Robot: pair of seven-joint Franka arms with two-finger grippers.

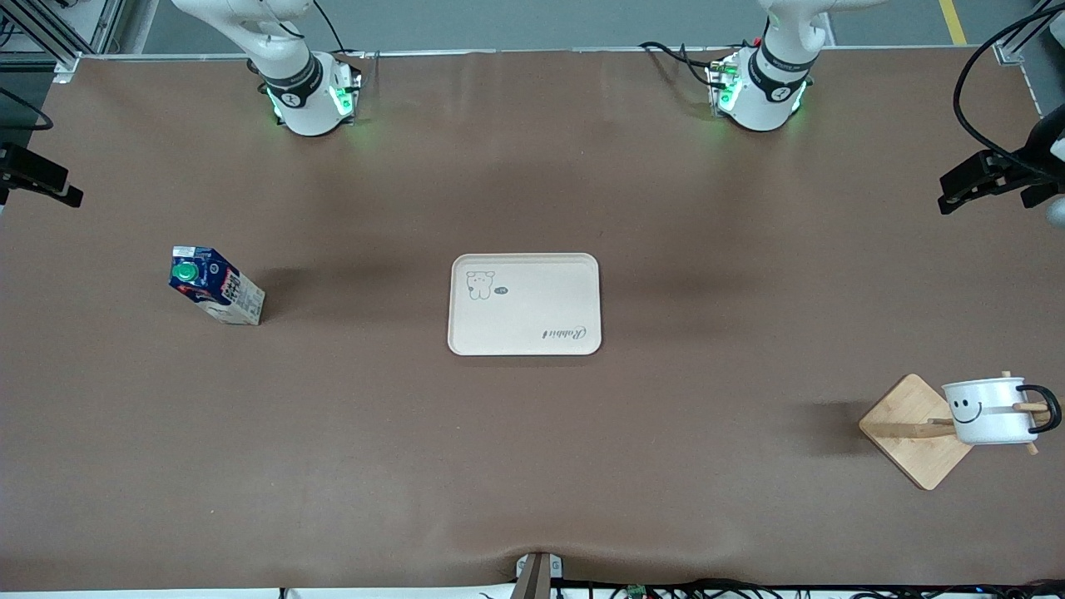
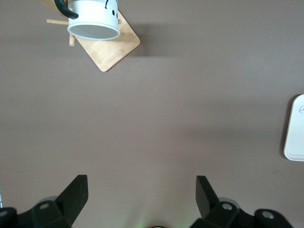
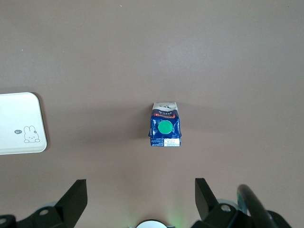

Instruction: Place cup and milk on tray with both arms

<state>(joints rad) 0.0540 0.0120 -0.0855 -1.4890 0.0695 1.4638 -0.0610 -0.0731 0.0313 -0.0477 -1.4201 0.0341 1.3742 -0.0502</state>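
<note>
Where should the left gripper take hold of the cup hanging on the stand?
Probably the cup's body or rim, not the handle, which loops over a wooden stand peg. It hangs sideways, so clamp across it and draw it off along the peg.

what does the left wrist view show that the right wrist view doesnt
Only the left wrist view shows the smiley-face cup hanging on its wooden stand, plus the open left end effector. Only the right wrist view shows the upright milk carton with its green cap and the open right end effector. Both catch an edge of the cream tray on the brown table.
</note>
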